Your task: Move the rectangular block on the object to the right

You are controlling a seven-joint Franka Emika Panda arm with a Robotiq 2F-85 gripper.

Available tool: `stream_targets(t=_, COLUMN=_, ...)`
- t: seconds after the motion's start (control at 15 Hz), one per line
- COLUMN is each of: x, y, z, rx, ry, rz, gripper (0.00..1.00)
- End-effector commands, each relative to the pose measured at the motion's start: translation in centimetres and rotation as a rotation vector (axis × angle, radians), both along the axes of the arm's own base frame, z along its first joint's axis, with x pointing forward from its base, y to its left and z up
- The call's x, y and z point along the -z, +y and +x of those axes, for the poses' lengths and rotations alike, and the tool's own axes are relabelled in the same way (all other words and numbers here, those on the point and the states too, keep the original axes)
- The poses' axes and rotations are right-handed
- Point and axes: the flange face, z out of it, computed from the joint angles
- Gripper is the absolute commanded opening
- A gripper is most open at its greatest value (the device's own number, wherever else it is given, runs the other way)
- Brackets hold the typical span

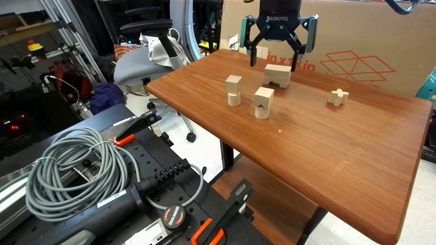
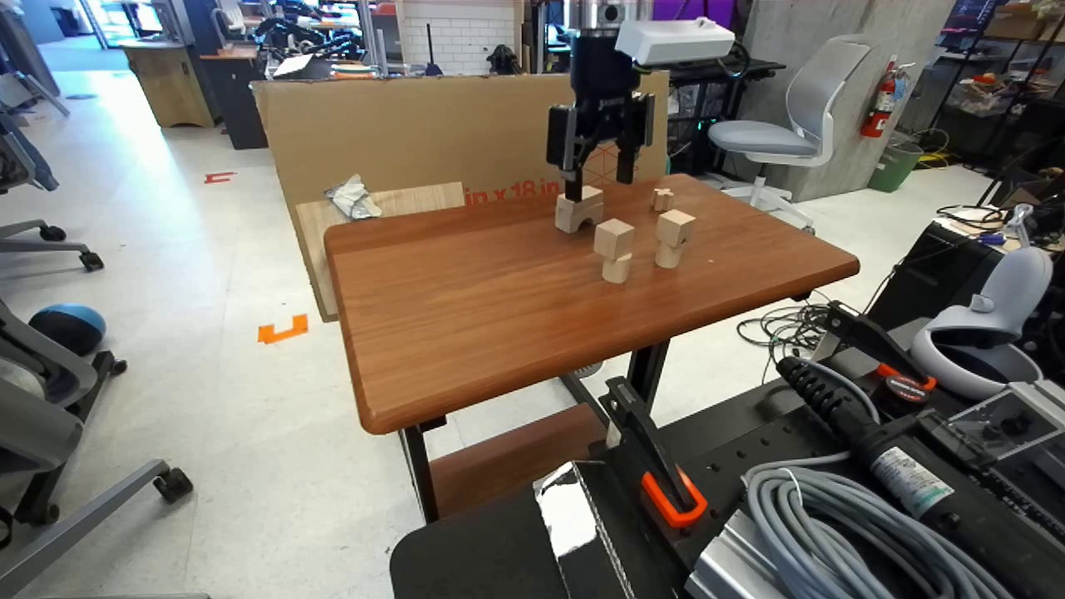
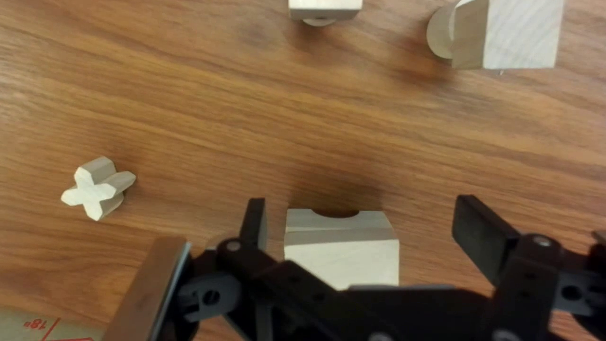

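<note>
Your bar (image 1: 277, 70) lies on the arch (image 1: 283, 81); the gripper (image 1: 273, 62) hangs over it, jaws wide apart. The wrist view shows the bar off-centre between them, so even that up, then pinch it alone, presumably for the cross (image 1: 338, 97). Below is a brown table (image 1: 323, 143), with cardboard (image 1: 354, 27) behind.

wooden bar (image 1: 277, 70): pale, flat, longish; lying level on an arched block (image 1: 277, 79), pretty much lined up
little wooden cross (image 1: 338, 97): same pale wood, kinda stubby arms, sitting low on the table (image 1: 323, 146), X face up, well apart from the bar
</note>
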Motion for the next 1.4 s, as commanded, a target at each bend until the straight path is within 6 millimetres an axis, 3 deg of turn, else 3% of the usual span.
stream_targets(t=0.0, x=0.1, y=0.5, z=1.2, rx=-0.004, ry=-0.026, rz=-0.032, gripper=1.00)
stream_targets(t=1.0, x=1.3, y=1.0, z=2.9, rx=-0.025, ry=-0.010, rz=-0.043, gripper=1.00)
stream_targets(t=1.07, x=1.3, y=0.9, z=2.9, rx=-0.025, ry=-0.009, rz=-0.042, gripper=0.75)
stream_targets(t=1.13, x=1.3, y=0.9, z=2.9, rx=-0.025, ry=-0.007, rz=-0.042, gripper=0.74)
stream_targets(t=1.33, x=1.2, y=0.9, z=2.9, rx=-0.026, ry=-0.005, rz=-0.040, gripper=0.49)
